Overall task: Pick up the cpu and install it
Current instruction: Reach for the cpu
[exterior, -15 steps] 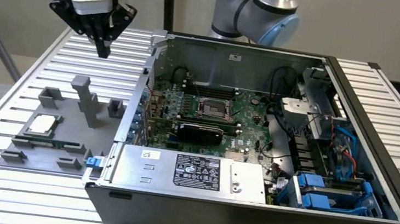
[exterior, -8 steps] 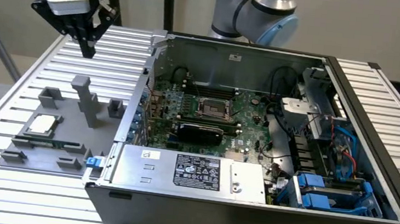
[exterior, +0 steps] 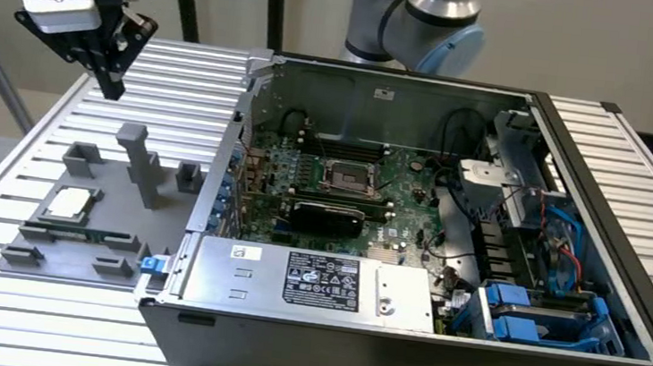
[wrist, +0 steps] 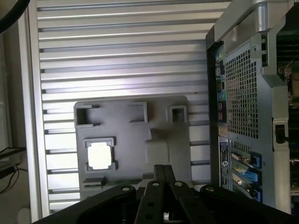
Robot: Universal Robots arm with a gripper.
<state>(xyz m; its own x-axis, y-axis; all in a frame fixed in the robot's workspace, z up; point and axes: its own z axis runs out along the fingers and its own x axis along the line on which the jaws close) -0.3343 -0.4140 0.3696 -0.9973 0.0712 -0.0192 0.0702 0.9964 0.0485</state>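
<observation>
The cpu (exterior: 68,202) is a small silvery square chip lying in a holder on the grey fixture plate (exterior: 119,217) at the exterior view's left; the wrist view catches it as a bright square (wrist: 100,155). High above the table's far left corner hangs my gripper (exterior: 110,83), shut with nothing between its fingers and well clear of the chip. Its dark fingers (wrist: 163,173) meet in the wrist view. Inside the open computer case (exterior: 418,228), the dark square socket (exterior: 347,179) sits on the motherboard.
A long green memory stick (exterior: 76,234) lies on the fixture in front of the cpu. Grey upright posts (exterior: 134,163) rise from the fixture. The case's perforated back wall (wrist: 243,93) stands beside the fixture. Ribbed aluminium table (exterior: 4,296) surrounds everything.
</observation>
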